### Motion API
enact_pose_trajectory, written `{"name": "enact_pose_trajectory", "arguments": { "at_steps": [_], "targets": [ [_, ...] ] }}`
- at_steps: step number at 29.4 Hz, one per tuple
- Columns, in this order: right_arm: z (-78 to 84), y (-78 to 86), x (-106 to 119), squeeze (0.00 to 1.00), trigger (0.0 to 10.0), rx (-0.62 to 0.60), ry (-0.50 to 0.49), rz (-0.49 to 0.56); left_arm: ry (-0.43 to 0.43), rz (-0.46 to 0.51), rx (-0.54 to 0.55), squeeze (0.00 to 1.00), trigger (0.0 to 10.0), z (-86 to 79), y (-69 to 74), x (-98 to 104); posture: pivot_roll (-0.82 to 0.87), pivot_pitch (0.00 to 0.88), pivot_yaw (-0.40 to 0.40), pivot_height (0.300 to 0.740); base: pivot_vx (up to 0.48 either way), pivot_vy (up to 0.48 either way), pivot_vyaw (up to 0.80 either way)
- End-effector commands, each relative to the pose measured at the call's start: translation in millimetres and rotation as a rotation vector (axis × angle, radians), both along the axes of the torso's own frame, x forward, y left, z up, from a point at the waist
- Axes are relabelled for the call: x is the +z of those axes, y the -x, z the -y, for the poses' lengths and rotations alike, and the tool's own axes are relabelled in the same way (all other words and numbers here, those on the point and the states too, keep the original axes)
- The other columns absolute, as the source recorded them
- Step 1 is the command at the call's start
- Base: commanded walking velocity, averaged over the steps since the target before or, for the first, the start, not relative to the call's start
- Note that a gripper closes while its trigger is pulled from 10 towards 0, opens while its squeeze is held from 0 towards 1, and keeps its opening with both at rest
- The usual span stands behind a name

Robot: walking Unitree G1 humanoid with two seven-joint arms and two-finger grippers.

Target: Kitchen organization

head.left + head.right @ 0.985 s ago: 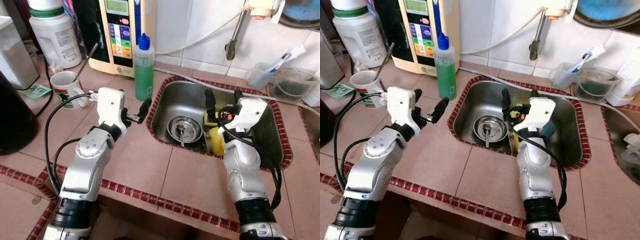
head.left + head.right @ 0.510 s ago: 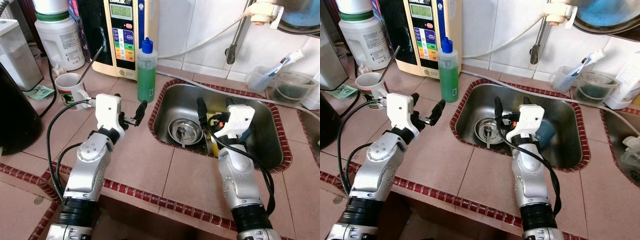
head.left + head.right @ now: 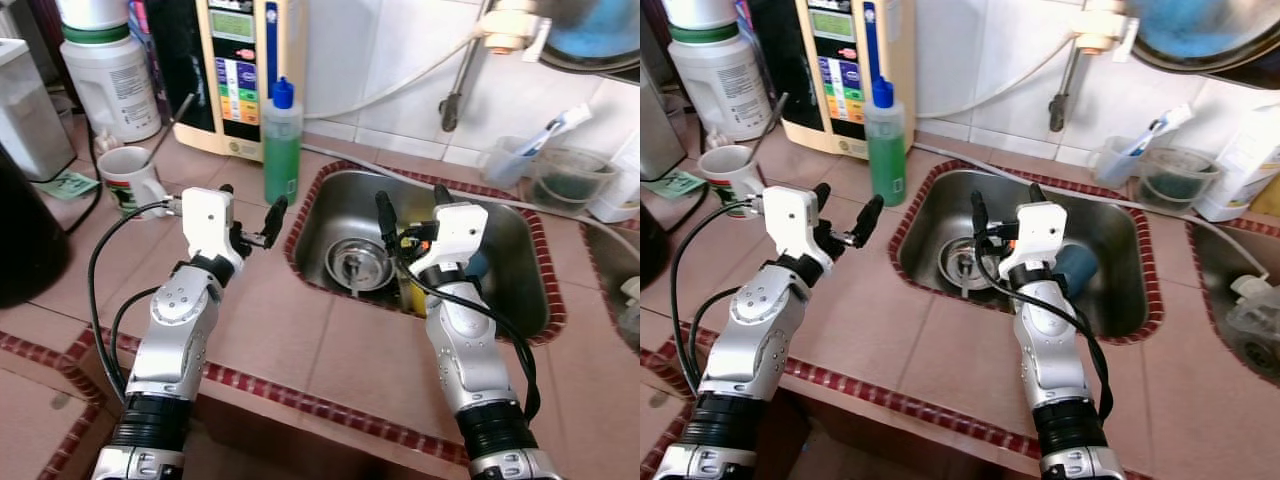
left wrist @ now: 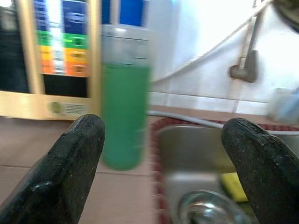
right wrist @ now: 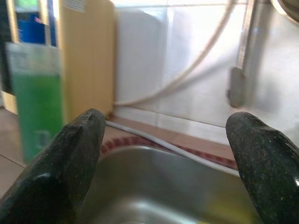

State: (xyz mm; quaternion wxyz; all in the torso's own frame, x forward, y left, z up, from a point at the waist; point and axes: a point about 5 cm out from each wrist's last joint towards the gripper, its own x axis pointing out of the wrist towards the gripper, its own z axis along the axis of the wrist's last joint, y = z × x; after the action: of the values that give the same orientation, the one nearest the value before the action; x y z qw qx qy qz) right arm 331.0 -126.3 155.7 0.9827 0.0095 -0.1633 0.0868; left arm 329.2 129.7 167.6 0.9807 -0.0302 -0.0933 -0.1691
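Observation:
A green soap bottle [image 3: 282,145] with a blue cap stands on the tiled counter by the sink's left corner. My left gripper [image 3: 250,205] hovers open over the counter just in front of it; the left wrist view shows the bottle [image 4: 125,116] between and beyond the spread fingers [image 4: 70,172]. My right gripper [image 3: 412,205] hangs open above the steel sink [image 3: 505,235], holding nothing. In the sink lie a round steel bowl with a spoon in it, a yellow item [image 3: 412,292] and a dark blue cup [image 3: 1075,268].
A mug with a spoon [image 3: 125,180], a white jug [image 3: 105,70] and a cream appliance with coloured buttons [image 3: 240,70] stand at the back left. Clear tubs with a toothbrush [image 3: 560,170] sit at the back right. A tap pipe [image 3: 455,90] hangs over the sink.
The camera has shifted a little. My right gripper has drifted left over the sink, toward the bowl side. Both grippers stay open and empty.

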Motion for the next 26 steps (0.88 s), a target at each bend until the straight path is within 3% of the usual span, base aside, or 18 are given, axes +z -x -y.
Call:
{"name": "enact_pose_trajectory", "arguments": {
  "at_steps": [1,26],
  "targets": [
    [1.0,-0.4,-0.9,0.00,10.0,0.001,0.017,-0.005,-0.001,0.001,-0.006,0.00,10.0,1.2,-0.1,-0.1,0.06,0.000,-0.053,0.731,0.000,-0.409,0.00],
    [1.0,-0.4,-0.9,0.00,10.0,0.001,0.017,-0.005,-0.001,0.001,-0.006,0.00,10.0,1.2,-0.1,-0.1,0.06,0.000,-0.053,0.731,0.000,-0.409,0.00]
  ]
}}
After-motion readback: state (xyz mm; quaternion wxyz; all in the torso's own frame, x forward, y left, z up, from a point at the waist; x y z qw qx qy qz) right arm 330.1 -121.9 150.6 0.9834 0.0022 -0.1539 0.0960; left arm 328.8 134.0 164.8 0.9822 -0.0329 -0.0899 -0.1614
